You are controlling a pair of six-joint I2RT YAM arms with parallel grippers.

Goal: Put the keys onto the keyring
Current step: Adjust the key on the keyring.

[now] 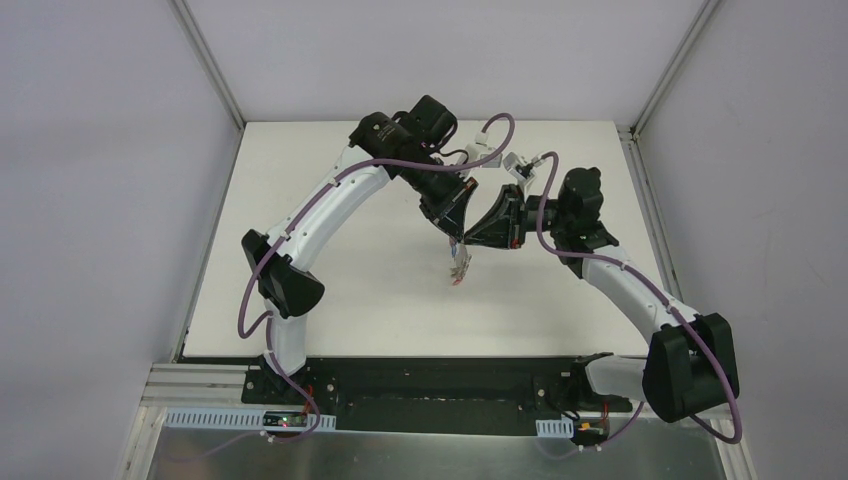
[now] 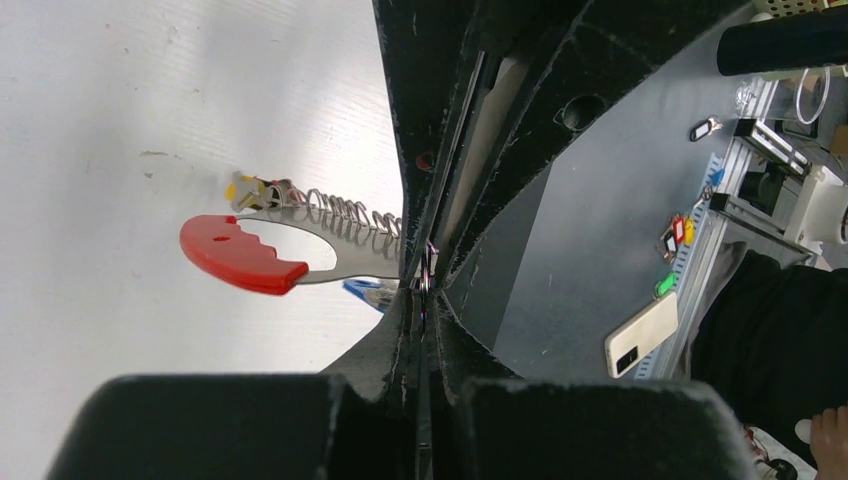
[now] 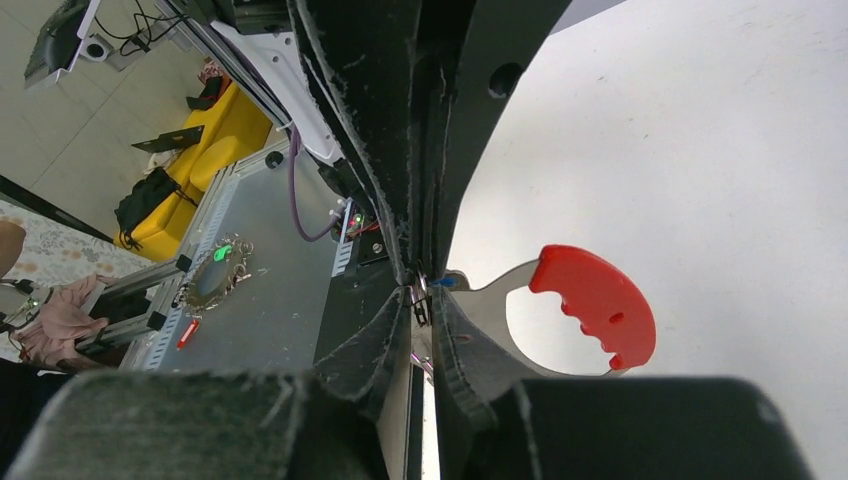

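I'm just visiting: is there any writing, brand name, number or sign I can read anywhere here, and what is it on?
None readable.
keyring: no lettering shows on its red half.
key tags: too small to tell any print.
phone: no legible mark.

keyring (image 2: 245,255): one half glossy red plastic, the other brushed grey metal with shiny wire clips. tabletop (image 2: 120,100) matt white, faintly scuffed. left gripper (image 2: 422,288) matt black, rough-edged.

Overhead view looks down from behind; both close wrist views share the keyring (image 2: 240,258)
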